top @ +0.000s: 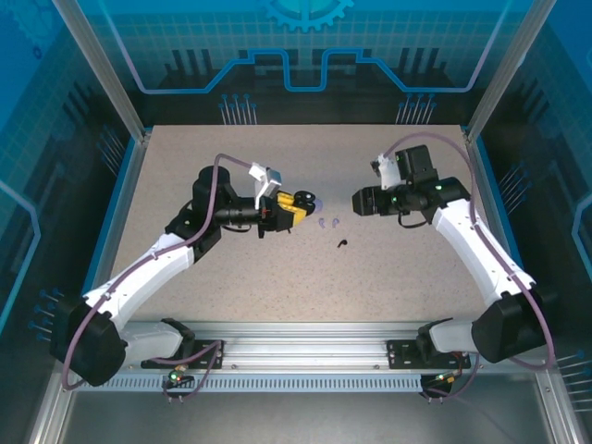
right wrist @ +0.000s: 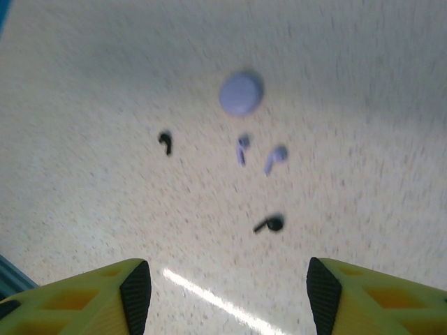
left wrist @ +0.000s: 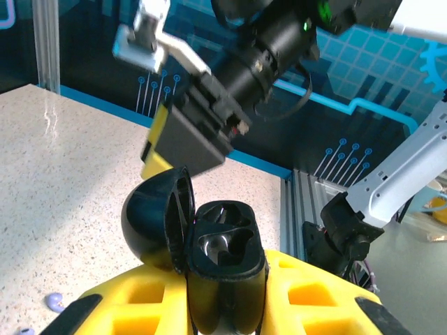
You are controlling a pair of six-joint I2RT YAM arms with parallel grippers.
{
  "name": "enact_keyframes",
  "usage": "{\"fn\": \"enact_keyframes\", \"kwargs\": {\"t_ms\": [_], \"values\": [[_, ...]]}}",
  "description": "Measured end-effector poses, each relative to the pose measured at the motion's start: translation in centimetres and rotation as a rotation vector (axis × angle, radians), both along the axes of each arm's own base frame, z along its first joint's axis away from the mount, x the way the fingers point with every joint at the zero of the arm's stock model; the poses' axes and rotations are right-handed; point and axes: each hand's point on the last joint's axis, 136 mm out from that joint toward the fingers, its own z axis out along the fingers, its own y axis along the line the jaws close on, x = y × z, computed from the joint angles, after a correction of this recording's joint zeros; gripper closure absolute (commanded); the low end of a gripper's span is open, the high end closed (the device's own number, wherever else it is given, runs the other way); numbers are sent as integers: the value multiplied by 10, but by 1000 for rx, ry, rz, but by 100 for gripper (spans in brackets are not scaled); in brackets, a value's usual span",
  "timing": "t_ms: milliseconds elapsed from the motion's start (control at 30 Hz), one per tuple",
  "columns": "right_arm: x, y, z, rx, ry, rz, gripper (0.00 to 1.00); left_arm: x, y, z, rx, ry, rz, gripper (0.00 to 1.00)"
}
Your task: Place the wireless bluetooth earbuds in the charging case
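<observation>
My left pincer [left wrist: 223,300] grips the open black charging case [left wrist: 225,255], while my right pincer [right wrist: 227,293] gapes wide, two black earbuds [right wrist: 269,224] and two lilac earbuds [right wrist: 276,158] lying loose ahead of it.

Speckled beige tabletop [top: 185,185], matte finish. Blue circuit-print panels [top: 305,55] at back & both sides, w/ a gear motif top centre. Aluminium corner posts [top: 102,65] frame the cell. Slotted alu rail [top: 305,356] runs along the near edge. Bright streak [right wrist: 209,296] on the table, prob. an overhead light reflection; view is blurry.
</observation>
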Motion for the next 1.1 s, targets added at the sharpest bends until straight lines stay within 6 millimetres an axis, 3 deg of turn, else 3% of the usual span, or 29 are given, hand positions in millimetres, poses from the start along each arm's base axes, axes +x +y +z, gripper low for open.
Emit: {"fn": "enact_keyframes", "kwargs": {"t_ms": [200,533,733,1100], "values": [[-17,-5,-69,-15,199,-145,39,-8,12,-9,-34,12,40,87],[-17,22,-122,-78,326,-255,51,-14,19,-22,-59,31,81,87],[-14,29,-146,-105,382,-308,53,-17,22,-20,-67,22,90,87],[-3,33,-166,-133,400,-362,57,-18,22,-21,-66,23,92,87]]}}
